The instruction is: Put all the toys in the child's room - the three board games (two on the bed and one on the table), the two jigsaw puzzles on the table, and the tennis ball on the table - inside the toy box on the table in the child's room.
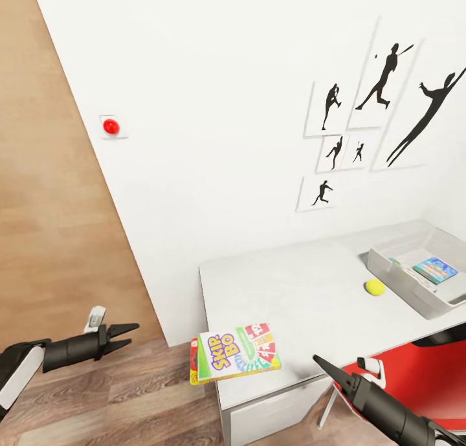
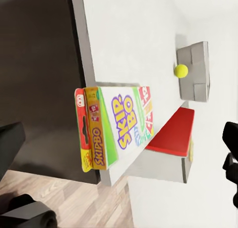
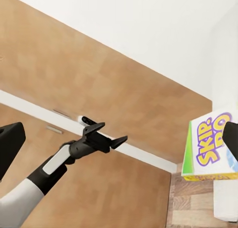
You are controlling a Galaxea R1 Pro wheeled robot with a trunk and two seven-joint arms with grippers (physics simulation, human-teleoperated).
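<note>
Left gripper (image 1: pixel 129 338) hangs w/ jaws apart, empty, short of the desk (image 1: pixel 304 297) corner. Ahead of its tips, a game box overhangs the edge. Right gripper (image 1: pixel 321 364): jaw state unclear. Farther on, a ball (image 1: pixel 374 287) lies just beside the bin (image 1: pixel 395 271), another game box (image 1: pixel 435 269) inside.

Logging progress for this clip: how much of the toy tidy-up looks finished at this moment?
Partly done. The toy box already holds a light blue game box and some other flat item I cannot identify. Nothing is in hand: the left pincer hangs open over the floor, and the right pincer is empty. Still out: the tennis ball on the table and the Skip-Bo box, overhanging the table's corner.
</note>
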